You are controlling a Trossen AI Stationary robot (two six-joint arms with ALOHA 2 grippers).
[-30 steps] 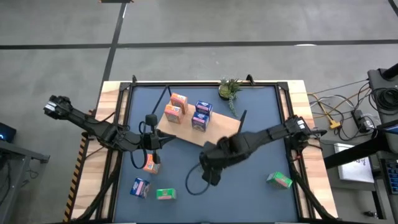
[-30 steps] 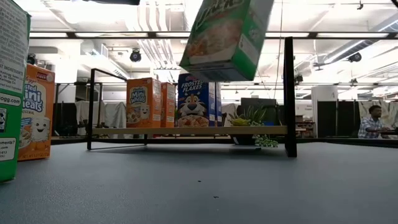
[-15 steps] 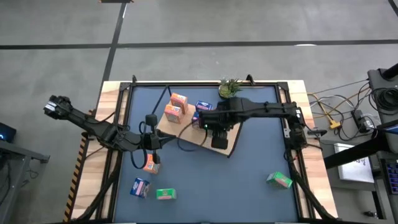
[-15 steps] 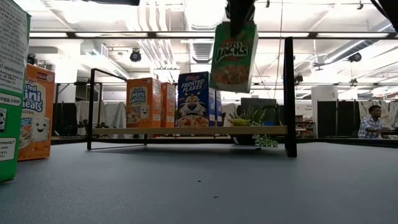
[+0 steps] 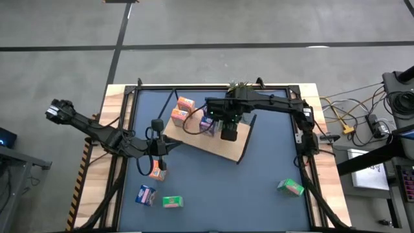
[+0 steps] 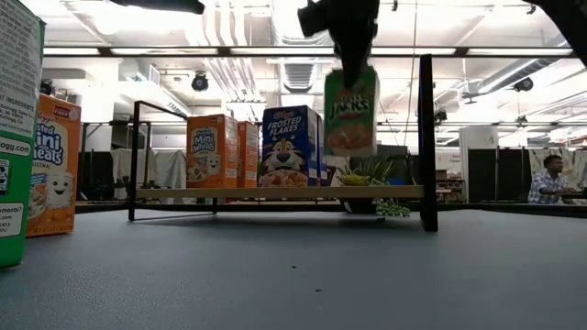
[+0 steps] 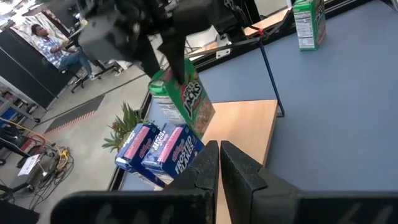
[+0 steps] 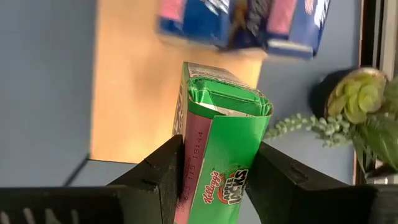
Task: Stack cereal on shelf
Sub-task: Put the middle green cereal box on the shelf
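Observation:
My right gripper (image 5: 229,129) hangs over the light-wood shelf (image 5: 220,147) and is shut on a green cereal box (image 6: 351,110), next to two blue boxes (image 5: 208,123) standing on the board. Two orange boxes (image 5: 182,111) stand on the board's left part. The left wrist view shows the green box (image 7: 186,99) above the shelf (image 7: 242,124). My left gripper (image 5: 163,147) waits, shut and empty, near the shelf's left end. An orange box (image 5: 155,169), a blue one (image 5: 146,194) and two green ones (image 5: 172,202) (image 5: 291,188) rest on the tabletop. My right gripper pinches the green box by its upper end (image 8: 214,180) between its two fingers (image 8: 168,168), coming from above and pointing down. The box hangs upright below the fingers, and its bottom edge (image 6: 350,152) is lifted clear of the shelf board (image 6: 275,192).
A small potted plant (image 5: 239,90) stands just beyond the shelf's far right corner, close to the held box. Black frame legs (image 6: 426,137) rise at the shelf's ends. Open board lies right of the blue boxes. A person (image 6: 548,179) sits far off in the room.
My right gripper has carried the green box from above the table's middle toward the far edge, until it is over the shelf beside the blue boxes. The box, tilted a second ago, now hangs upright. The left arm has kept still.

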